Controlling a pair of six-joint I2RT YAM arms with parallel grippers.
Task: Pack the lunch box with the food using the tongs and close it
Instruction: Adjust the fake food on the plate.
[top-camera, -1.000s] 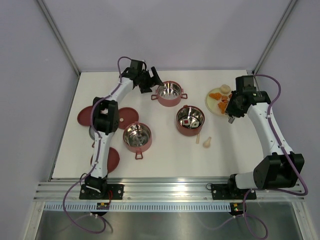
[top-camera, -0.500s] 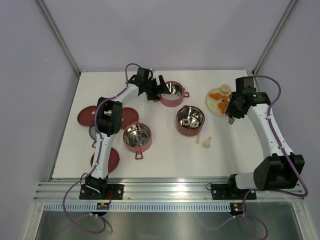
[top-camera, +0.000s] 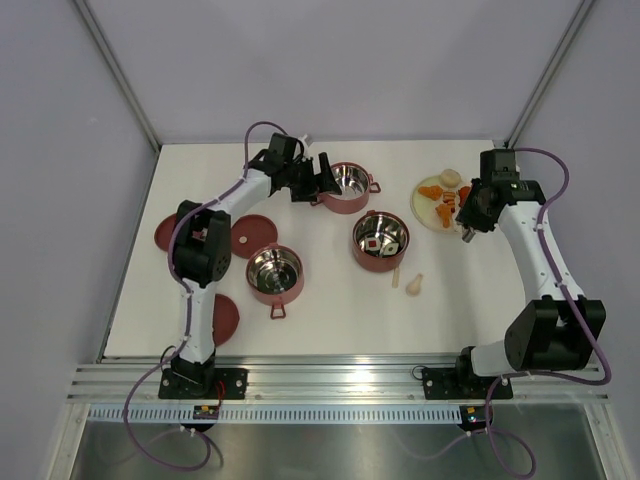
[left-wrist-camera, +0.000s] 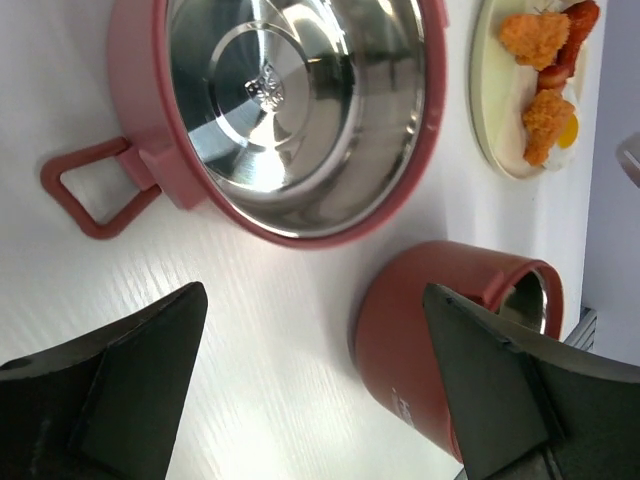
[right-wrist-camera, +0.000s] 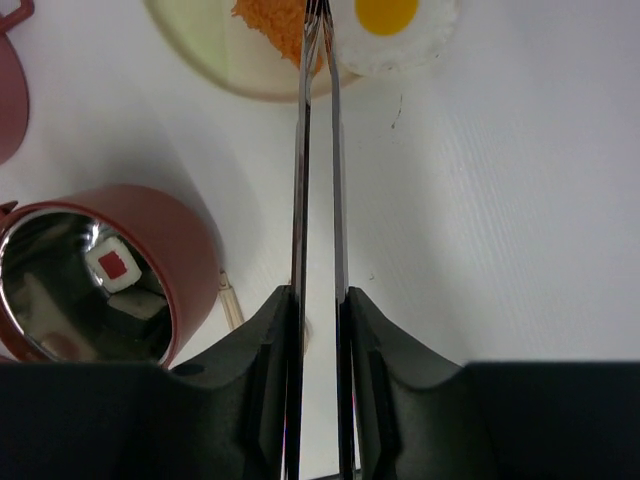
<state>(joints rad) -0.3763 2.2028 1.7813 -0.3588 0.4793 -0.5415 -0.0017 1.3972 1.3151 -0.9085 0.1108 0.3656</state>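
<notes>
Overhead, the white table (top-camera: 330, 300) carries three dark-red steel-lined bowls: one at the back (top-camera: 343, 187), one in the middle (top-camera: 380, 240) holding a white piece with a red square (top-camera: 372, 244) and a dark piece, and one nearer the left arm (top-camera: 275, 273). Three dark-red disc lids lie at the left: one far left (top-camera: 168, 233), one beside it (top-camera: 252, 234), one nearer the front (top-camera: 222, 316). A cream plate (top-camera: 428, 205) sits at the right rear with orange breaded pieces (top-camera: 431, 191), a fried egg (right-wrist-camera: 395, 30) and a pale round piece (top-camera: 450, 178). Two beige pieces lie on the table in front of the middle bowl.

The left gripper (top-camera: 322, 178) hovers just left of the back bowl, fingers spread wide and empty; its wrist view shows that bowl's side handle (left-wrist-camera: 95, 188) between them and the bowl.

The right gripper (top-camera: 468, 222) is clamped on the tongs (right-wrist-camera: 318, 180), whose long axis runs straight out from the fingers toward the plate. The two silver blades lie almost together, tips meeting over the plate's edge between a breaded piece and the egg; I cannot tell whether they touch the food.
</notes>
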